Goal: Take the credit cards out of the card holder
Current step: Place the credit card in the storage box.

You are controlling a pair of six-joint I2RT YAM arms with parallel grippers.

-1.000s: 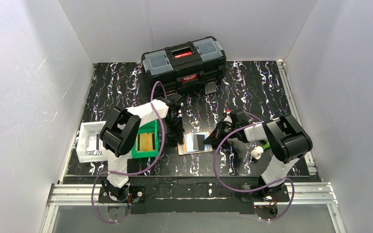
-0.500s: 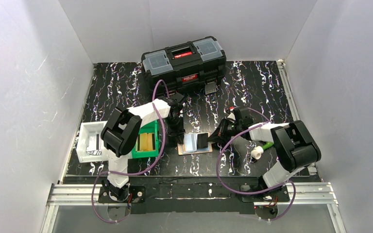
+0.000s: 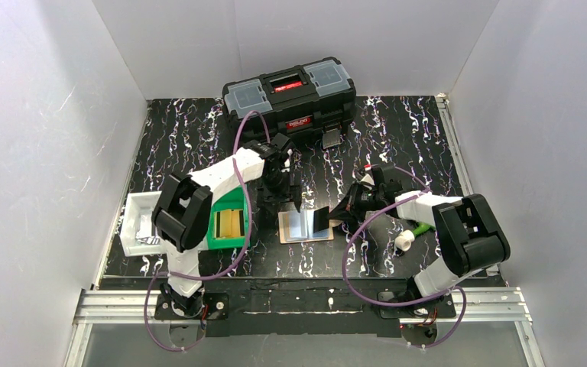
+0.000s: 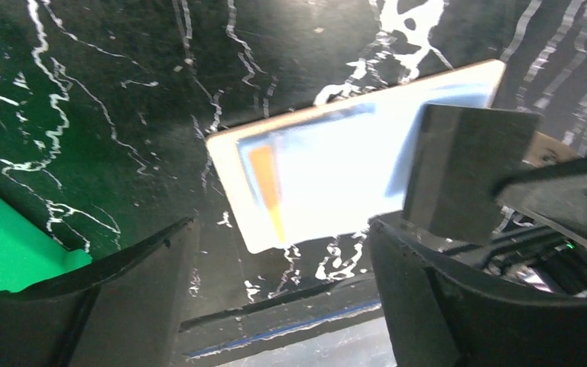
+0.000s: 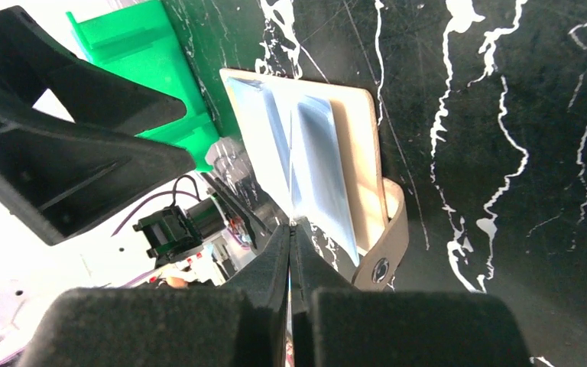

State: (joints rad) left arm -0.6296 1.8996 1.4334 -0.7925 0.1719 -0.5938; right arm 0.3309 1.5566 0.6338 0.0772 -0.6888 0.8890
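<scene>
1. The right gripper (image 5: 290,229) has its jaws pressed together on the edge of a grey card (image 4: 466,172), which stands upright from the pinch.
2. The left gripper (image 4: 281,223) has its jaws spread wide and grips nothing. It hovers over the table (image 3: 397,138).
3. Below the gap between the left jaws lies the card holder (image 5: 359,153), open and flat. It reaches across to just under the right gripper's tips.
4. A light blue card (image 4: 336,176) sits in the holder, with an orange strip (image 4: 266,180) towards the end farthest from the right jaws.
5. Outside the left gripper's outer finger is a green bin (image 5: 145,53), apart from the holder.
6. Past the bin, farther from both jaws, sits a white tray (image 3: 139,222).
7. Well beyond both grippers' tips stands a black toolbox (image 3: 290,95).
</scene>
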